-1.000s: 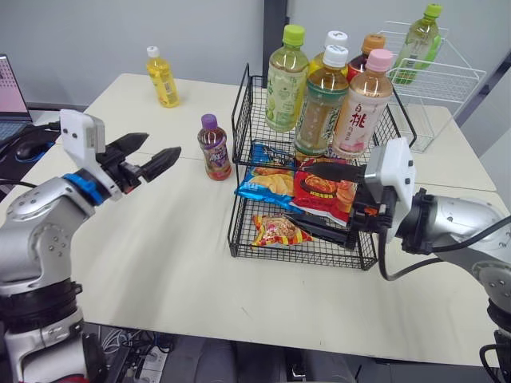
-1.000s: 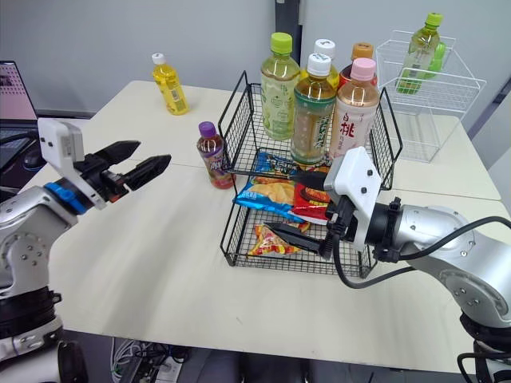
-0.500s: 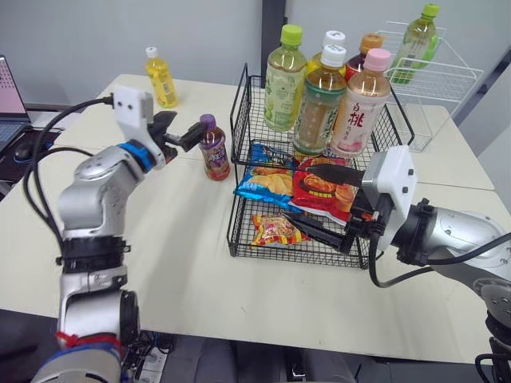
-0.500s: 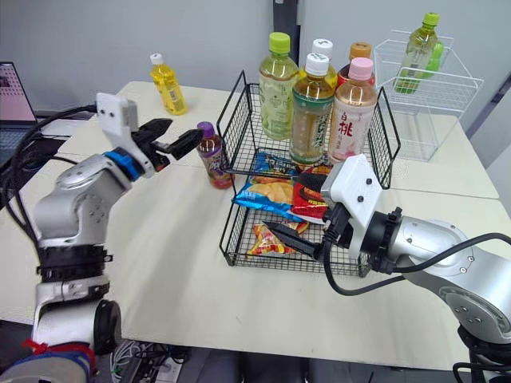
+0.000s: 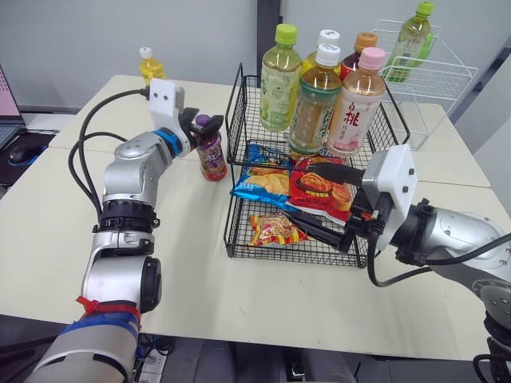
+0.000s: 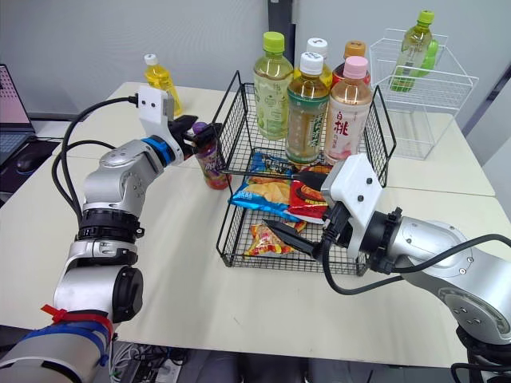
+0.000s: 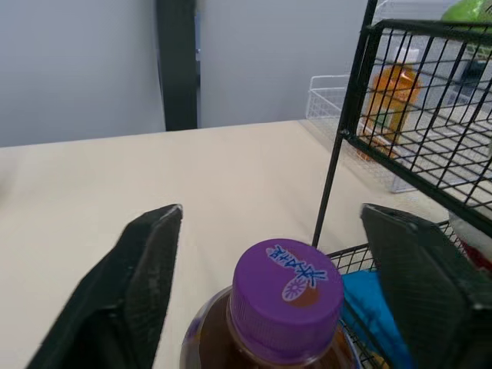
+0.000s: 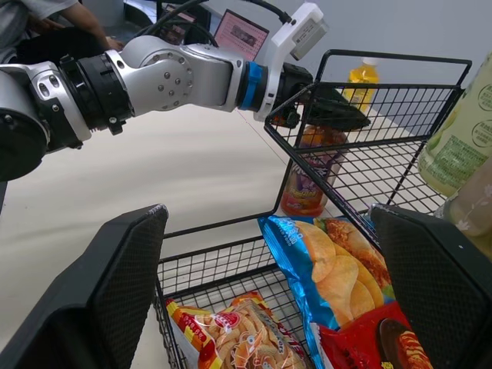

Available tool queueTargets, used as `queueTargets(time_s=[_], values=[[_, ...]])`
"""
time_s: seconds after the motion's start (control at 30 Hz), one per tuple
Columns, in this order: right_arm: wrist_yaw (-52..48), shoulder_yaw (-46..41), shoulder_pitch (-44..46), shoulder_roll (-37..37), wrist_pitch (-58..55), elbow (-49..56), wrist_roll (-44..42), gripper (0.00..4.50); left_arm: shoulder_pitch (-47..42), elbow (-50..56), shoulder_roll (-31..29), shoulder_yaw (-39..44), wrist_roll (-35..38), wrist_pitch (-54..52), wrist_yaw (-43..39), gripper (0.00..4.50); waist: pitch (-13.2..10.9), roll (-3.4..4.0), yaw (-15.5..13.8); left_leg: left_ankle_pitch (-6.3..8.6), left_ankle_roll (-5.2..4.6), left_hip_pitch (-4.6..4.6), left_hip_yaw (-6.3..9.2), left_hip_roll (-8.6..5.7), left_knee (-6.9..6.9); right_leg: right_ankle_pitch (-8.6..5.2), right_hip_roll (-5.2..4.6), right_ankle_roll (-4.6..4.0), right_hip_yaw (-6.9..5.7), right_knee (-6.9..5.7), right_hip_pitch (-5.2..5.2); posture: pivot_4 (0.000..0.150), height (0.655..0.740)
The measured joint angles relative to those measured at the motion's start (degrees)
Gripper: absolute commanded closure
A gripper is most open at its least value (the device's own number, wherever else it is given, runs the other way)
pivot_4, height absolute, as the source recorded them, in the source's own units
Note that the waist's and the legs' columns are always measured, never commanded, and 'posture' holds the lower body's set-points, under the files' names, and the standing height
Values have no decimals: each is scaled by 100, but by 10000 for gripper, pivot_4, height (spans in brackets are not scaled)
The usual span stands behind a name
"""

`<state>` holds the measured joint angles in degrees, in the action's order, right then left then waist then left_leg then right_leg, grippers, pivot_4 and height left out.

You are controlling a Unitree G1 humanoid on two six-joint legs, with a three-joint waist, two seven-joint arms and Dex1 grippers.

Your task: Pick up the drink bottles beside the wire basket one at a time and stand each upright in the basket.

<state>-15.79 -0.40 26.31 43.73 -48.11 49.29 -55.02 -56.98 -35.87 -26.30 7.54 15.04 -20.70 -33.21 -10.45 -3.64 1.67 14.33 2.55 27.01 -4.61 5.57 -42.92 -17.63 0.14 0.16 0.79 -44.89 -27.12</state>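
left gripper [image 7: 270, 219] spread astride purple-capped bottle [image 5: 211, 152], left of wire basket [image 5: 295, 259] | right gripper [image 5: 306, 193] spread, basket's near-right side

Bottles [image 5: 354, 112]: at least nine. Snack packets [image 5: 277, 230]: three. Wire baskets [image 5: 239, 112]: two. Laptop [image 6: 11, 100]: one.

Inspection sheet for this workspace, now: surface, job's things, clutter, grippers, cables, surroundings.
Surface: beige table; no spills seen.
Job's things: black wire basket with five bottles upright in its top tier; purple-capped bottle standing beside it; yellow bottle farther back on the table.
Clutter: snack packets in the basket's lower tiers.
Grippers: left gripper open, fingers either side of the purple cap, not touching; right gripper open, facing the snack tiers.
Cables: black cable looping off the left arm.
Surroundings: white wire rack holding a green bottle; laptop off to the left.
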Motion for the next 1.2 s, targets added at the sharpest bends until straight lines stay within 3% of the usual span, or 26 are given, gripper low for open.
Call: queueTargets(time_s=[0.13, 0.43, 0.67, 0.9, 1.07, 1.2], values=[[2, -12, -7, 0, 0, 1, 0, 0, 0, -38, 3, -11, -43, 120, -10, 31267, 0, 0, -1, 0, 0, 0, 1, 1, 0, 0, 0, 0, 0, 0, 0, 1500, 6736], [-91, -85, -27, 25, 51, -5, 197, 0, 371, 629, -285, -14, 13, -109, -278, 31301, -2, 0, 19, 0, 1, 3, 1, 5, 1, 0, 1, -1, 0, 1, -5, 1500, 6736], [-559, -365, -160, 89, 419, -29, 476, 0, 355, 1732, -1391, 216, 458, -1167, -898, 31301, -8, 0, 11, 0, 2, 7, 2, 6, 3, 0, 5, 0, -2, 2, -10, 1500, 6736], [-951, -551, -171, 130, 572, -296, 550, 0, -1037, 1866, -2195, 405, 1494, -2936, -1867, 31301, -10, -4, -44, 0, 0, 17, 7, -2, 1, -1, 2, 1, -12, 11, -9, 1500, 6736], [-1160, -792, -205, 165, 675, -471, 566, 0, -2647, 1116, -2440, 155, 1579, -3264, -2480, 31302, -10, -2, -16, 1, 0, 24, 9, -3, 2, -2, 3, 0, -13, 9, -17, 1500, 6736], [-1271, -895, -219, 192, 734, -520, 596, 0, -3535, 531, -2296, -160, 1553, -3386, -2954, 31301, -14, 4, -7, 1, 0, 23, 10, -2, 2, -3, 4, -1, -15, 5, -19, 1500, 6736]])
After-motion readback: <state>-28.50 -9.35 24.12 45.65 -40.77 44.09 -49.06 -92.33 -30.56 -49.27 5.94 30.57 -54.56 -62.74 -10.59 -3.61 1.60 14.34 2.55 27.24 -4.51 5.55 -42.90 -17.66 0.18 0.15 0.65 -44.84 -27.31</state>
